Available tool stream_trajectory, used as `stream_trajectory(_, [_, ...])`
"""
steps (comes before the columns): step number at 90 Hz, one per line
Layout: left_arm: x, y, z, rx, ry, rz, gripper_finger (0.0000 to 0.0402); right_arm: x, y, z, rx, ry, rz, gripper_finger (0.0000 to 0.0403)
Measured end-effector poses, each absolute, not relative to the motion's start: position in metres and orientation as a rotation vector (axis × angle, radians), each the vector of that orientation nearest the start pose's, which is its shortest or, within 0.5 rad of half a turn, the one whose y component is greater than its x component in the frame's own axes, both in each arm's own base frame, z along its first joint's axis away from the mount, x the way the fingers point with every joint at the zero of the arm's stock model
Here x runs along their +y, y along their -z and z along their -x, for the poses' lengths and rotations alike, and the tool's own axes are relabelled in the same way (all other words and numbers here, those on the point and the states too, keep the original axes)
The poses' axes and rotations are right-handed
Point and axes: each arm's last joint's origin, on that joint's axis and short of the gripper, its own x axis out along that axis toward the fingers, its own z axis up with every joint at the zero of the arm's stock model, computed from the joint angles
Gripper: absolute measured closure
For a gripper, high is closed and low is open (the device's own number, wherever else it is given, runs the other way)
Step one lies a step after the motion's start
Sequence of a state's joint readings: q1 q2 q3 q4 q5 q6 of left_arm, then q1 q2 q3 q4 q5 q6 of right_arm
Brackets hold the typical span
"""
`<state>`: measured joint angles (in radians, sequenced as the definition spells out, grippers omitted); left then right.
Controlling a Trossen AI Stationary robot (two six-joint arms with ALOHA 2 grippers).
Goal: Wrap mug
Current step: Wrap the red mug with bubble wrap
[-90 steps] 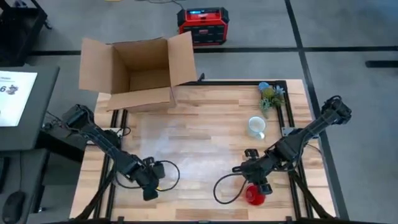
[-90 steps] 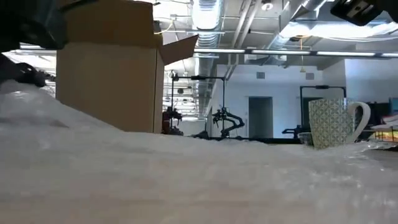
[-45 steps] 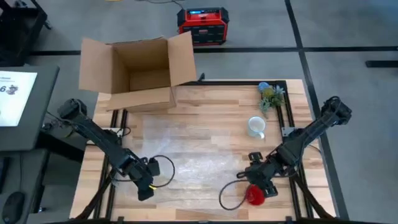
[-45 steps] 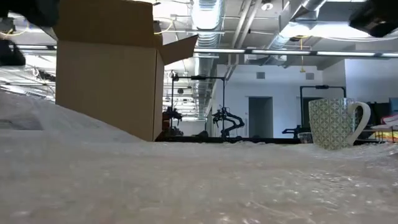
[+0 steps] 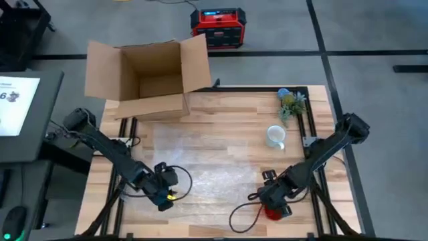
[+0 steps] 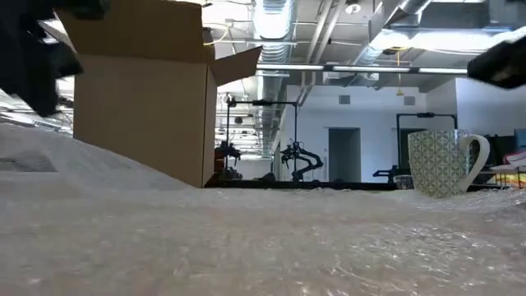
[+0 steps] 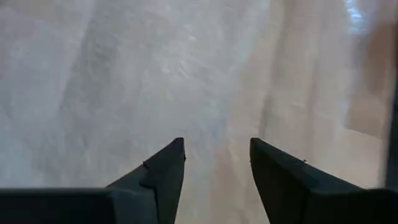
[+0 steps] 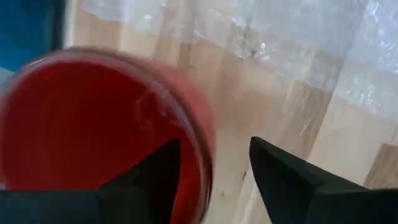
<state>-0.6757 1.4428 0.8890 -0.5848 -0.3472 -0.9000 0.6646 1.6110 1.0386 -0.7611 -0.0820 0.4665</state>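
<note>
Both pincers sit well short of mug (image 5: pixel 275 136).

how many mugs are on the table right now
1: the mug stands on the table's right side, near the plant, beyond the bubble wrap.

Open cardboard box (image 5: pixel 148 80), red bowl (image 8: pixel 93 130), small plant (image 5: pixel 291 104) on table (image 5: pixel 221 110)

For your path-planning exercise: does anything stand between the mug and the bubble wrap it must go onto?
Nothing visible does. The mug stands upright on bare table just beside the bubble wrap's right edge, with no object between them.
</note>
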Motion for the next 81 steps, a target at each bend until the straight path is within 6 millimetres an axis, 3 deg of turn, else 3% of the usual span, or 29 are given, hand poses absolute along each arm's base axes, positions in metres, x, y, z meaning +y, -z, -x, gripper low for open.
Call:
stream_trajectory(9, [-0.158,-0.199,-0.224,0.941,-0.176,0.231,0.024,0.182,-0.184,-0.231,1.436,-0.267,-0.012,0.0299])
stream_trajectory(21, [-0.148,-0.2,-0.238,0.87,-0.223,0.231,0.024,0.182,-0.195,-0.233,1.451,-0.22,-0.007,0.0387])
stream_trajectory(47, [-0.094,-0.198,-0.268,0.881,-0.3,0.176,0.024,0.182,-0.25,-0.239,1.327,-0.122,0.026,0.0397])
stream_trajectory(67, [-0.057,-0.163,-0.302,0.942,-0.281,0.093,0.024,0.184,-0.254,-0.24,1.312,-0.141,0.01,0.0397])
stream_trajectory(81, [-0.031,-0.141,-0.335,0.871,-0.325,0.016,0.024,0.184,-0.254,-0.24,1.309,-0.143,0.009,0.0397])
